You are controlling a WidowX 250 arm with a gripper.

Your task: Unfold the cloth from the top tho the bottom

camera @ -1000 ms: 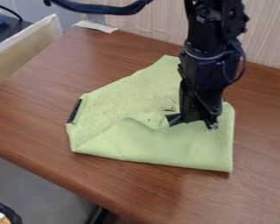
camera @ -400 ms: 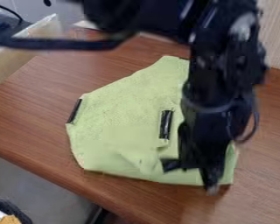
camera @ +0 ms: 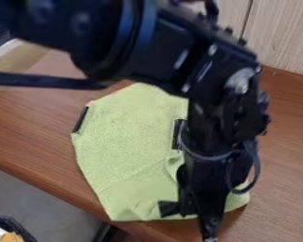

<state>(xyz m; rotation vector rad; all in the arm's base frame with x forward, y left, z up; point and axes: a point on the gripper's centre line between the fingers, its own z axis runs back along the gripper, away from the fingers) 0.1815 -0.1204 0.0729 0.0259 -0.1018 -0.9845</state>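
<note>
Camera view: the green cloth (camera: 125,146) is laid on the desk (camera: 27,118), with its lower edge close to the desk's front edge. The black gripper (camera: 198,220) is positioned low at the lower right part of the cloth, and much of the right side is covered by the arm (camera: 223,104). Whether the jaws are apart, together or clamped on the fabric cannot be told from this angle. One dark strip (camera: 81,119) is seen along the cloth's left edge, and a second dark strip (camera: 177,134) is seen beside the arm. The step in hand is judged to be the drawing of the folded layer toward the bottom, and it appears well advanced. For a good result, the layer should be drawn low and evenly toward the front, so that the sheet beneath is not dragged along. The ripple (camera: 173,163) next to the arm should be pulled flat before the layer is let go. Excess travel should be avoided, as the lower edge could be carried over the desk's front edge. Release should be made close to the surface, and the gripper should then be raised straight up to prevent snagging.
</note>
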